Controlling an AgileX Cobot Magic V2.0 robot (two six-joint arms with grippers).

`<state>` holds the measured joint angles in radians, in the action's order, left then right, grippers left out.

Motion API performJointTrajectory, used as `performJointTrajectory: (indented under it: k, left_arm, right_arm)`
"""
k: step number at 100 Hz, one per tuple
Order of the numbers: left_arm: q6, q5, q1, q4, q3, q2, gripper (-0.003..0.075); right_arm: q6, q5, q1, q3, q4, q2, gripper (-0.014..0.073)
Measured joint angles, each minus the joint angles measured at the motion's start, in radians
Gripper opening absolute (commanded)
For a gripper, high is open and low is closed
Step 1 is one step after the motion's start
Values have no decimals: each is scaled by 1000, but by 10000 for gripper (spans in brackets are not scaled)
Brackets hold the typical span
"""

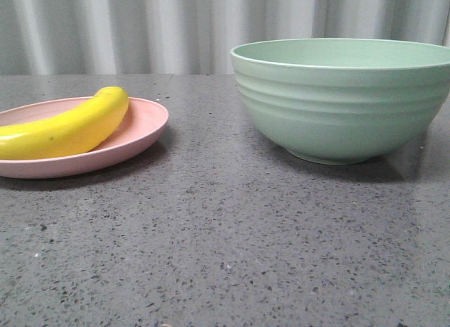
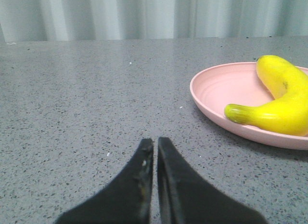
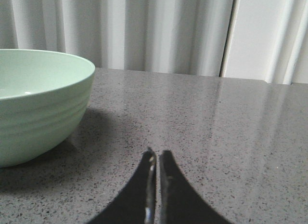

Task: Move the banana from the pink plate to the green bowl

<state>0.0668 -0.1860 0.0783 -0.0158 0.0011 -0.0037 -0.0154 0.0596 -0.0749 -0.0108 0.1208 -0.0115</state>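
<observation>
From the front camera I see the banana (image 1: 67, 130) lying on the pink plate (image 1: 144, 133), which sits at about 9 o'clock on the grey speckled table (image 1: 225, 249). The fruit rests lengthwise, one end raised toward the plate's far rim, the other running out of frame on the left. The green bowl (image 1: 344, 102) stands upright at about 2 o'clock, well apart from the plate, with bare table between them. I cannot see the floor of the bowl from this angle. Neither arm shows in the front camera.

Left wrist camera: the left gripper (image 2: 155, 149) has its black fingers drawn nearly together, only a thin slit between them, nothing held. It sits low over the table, near the pink plate (image 2: 216, 89) but apart from it. The banana (image 2: 281, 101) shows its greenish stem end pointing toward the gripper's side.

Right wrist camera: the right gripper (image 3: 155, 159) is likewise pinched almost closed and empty, low over the table, beside the green bowl (image 3: 43, 113) and not touching it. A pale curtain (image 1: 140, 28) hangs behind the table.
</observation>
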Motion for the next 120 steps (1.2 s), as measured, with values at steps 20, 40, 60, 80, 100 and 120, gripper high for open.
performJointTrajectory:
  k: [20,40,60,80,100,120]
  left_arm:
    - [0,46,0,31,0,0,-20]
    - [0,61,0,62,-6,0,-20]
    - [0,15,0,65,-105,2,-20]
    - [0,-26,0,67,-258,148,-20]
    - [0,28,0,67,-369,348,-18]
    - [0,162,0,67,-385,485,271]
  right_arm:
    - [0,0,0,0,-40,0,-64]
    - [0,10,0,2,-48,0,-64]
    - [0,69,0,101,-50,107,-64]
    - [0,115,0,278,-52,327,-64]
    - [0,164,0,431,-89,538,-64]
    - [0,139,0,454,-105,647,-64]
